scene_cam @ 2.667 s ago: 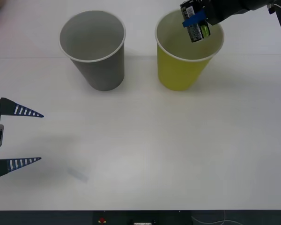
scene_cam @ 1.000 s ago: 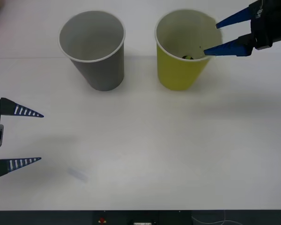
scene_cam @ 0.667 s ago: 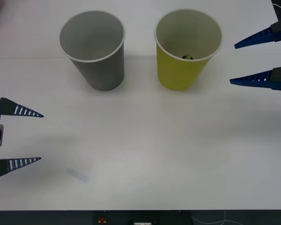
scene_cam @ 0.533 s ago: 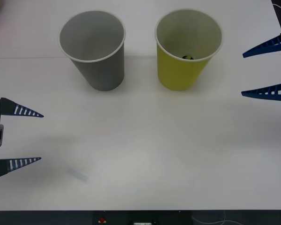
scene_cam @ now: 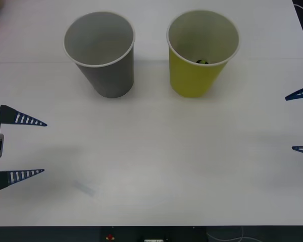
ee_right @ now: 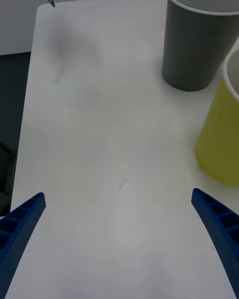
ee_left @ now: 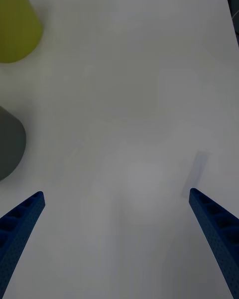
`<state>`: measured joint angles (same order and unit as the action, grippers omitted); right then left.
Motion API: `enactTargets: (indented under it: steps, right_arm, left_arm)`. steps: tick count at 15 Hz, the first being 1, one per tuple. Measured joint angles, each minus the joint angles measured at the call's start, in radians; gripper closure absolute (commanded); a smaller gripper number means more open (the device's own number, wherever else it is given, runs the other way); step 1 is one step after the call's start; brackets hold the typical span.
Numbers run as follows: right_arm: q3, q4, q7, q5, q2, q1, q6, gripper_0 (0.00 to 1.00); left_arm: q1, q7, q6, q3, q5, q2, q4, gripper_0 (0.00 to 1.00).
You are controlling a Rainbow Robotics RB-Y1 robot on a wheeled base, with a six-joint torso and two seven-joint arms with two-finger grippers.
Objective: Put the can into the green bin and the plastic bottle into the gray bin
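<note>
Can (scene_cam: 202, 62) sits down inside the green bin (scene_cam: 197, 75), well apart from the right hand (scene_cam: 302, 121), spread wide at the surface's (scene_cam: 156, 151) right edge; left hand (scene_cam: 22, 147) spread too, empty.

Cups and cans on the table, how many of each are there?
Gray cup: 1
Yellow-green cup: 1
Can, just peeking out at the bottom of the yellow-green cup: 1
Total: 3
</note>
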<state>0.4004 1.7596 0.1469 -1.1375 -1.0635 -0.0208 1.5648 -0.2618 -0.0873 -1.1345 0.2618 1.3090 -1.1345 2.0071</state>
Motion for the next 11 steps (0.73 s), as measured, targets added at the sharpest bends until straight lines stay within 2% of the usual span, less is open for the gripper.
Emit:
enactTargets:
  steps: [4, 11]
  right_arm:
    - [0.025, 0.0, -0.11, -0.003, 0.0, 0.092, 0.0, 0.0]
    - [0.031, 0.0, -0.113, -0.039, -0.001, 0.101, 0.0, 0.0]
  left_arm:
    - [0.0, 0.0, 0.0, 0.0, 0.0, 0.0, 0.0, 0.0]
    - [0.0, 0.0, 0.0, 0.0, 0.0, 0.0, 0.0, 0.0]
